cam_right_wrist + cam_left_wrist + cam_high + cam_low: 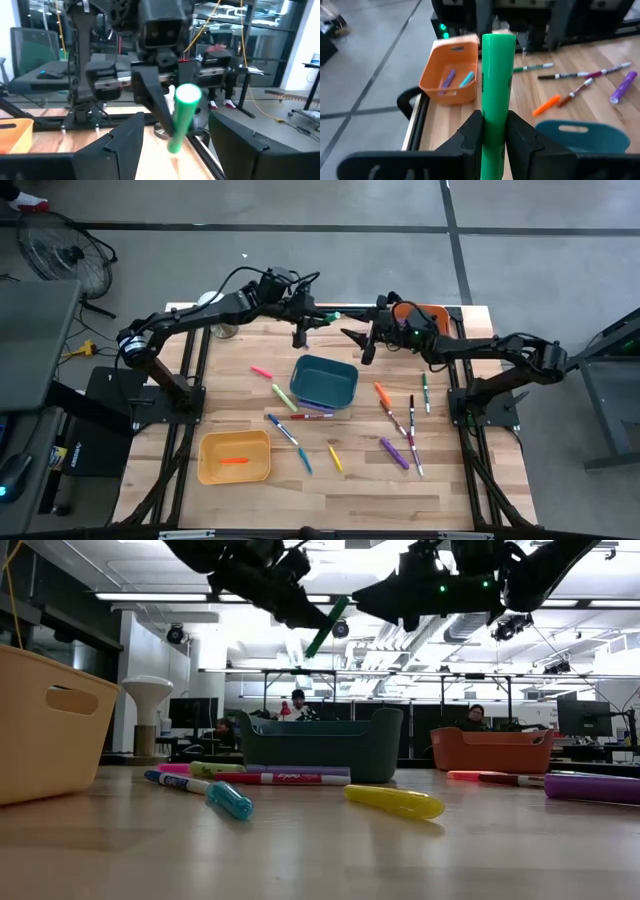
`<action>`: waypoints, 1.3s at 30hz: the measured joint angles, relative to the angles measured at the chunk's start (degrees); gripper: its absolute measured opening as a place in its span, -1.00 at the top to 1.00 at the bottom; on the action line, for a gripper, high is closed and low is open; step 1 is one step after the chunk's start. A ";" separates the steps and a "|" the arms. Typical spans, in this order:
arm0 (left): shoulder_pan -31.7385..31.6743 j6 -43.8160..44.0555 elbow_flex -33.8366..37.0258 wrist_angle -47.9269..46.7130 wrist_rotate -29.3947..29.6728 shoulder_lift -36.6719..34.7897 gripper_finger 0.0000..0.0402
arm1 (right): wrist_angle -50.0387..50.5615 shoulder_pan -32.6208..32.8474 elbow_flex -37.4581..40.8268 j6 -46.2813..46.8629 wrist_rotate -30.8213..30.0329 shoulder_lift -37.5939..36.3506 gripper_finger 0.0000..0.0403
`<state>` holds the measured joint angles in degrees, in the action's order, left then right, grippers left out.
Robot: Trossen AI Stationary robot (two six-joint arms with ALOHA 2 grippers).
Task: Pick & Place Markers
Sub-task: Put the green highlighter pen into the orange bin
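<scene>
I count three bins: one teal bin (325,363), one orange bin (451,50), one yellow bin (205,455). Markers: one green marker (496,90) in my left gripper (493,132), two binned markers (447,80) in the orange bin, one orange marker (234,461) in the yellow bin, roughly a dozen loose markers (393,452).

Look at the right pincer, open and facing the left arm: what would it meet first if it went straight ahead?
Most likely the green marker held in the left pincer. It sits ahead of the right pincer's open fingers, pointing at it. Depth is hard to judge.

A robotics lab in an open-plan office: a wooden workbench (330,490) on a concrete floor (300,205), two robot arms mounted at its sides, a floor fan (62,255) nearby, strip lighting (155,597) and exposed ducting overhead, people seated at monitors (580,718) behind.
</scene>
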<state>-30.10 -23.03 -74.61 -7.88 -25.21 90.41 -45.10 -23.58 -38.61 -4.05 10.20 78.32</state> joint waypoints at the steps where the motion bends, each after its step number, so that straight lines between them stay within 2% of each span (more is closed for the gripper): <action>1: 0.26 0.44 0.00 0.52 0.02 0.00 0.74 | -0.11 0.27 0.00 -0.53 -0.36 0.02 -0.05; 11: 0.15 1.49 0.00 1.68 0.00 0.00 0.74 | -3.93 0.39 -0.47 -0.83 -0.18 0.96 -0.05; 17: 0.15 1.49 0.00 1.90 -0.03 0.00 0.74 | -3.60 -0.05 -5.11 -1.23 0.55 7.07 -0.05; 24: 0.15 1.03 0.00 1.81 -0.88 0.57 0.74 | -3.59 -0.03 -8.94 -2.36 0.04 10.90 -0.02; 29: 0.15 0.84 0.00 1.83 -0.86 0.57 0.74 | -2.50 -0.75 -9.11 -2.75 -0.05 11.04 0.15; 37: 0.10 0.62 0.00 1.88 -0.18 0.59 0.74 | -1.57 -2.60 -9.11 -1.63 0.64 11.04 0.69; 39: 0.10 0.64 0.00 1.99 -0.29 0.59 0.74 | -1.80 -2.61 -9.11 -1.57 0.71 11.04 0.72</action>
<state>-30.00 -22.39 -74.61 -5.89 -25.50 91.00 -46.90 -26.20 -47.72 -5.63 10.92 89.36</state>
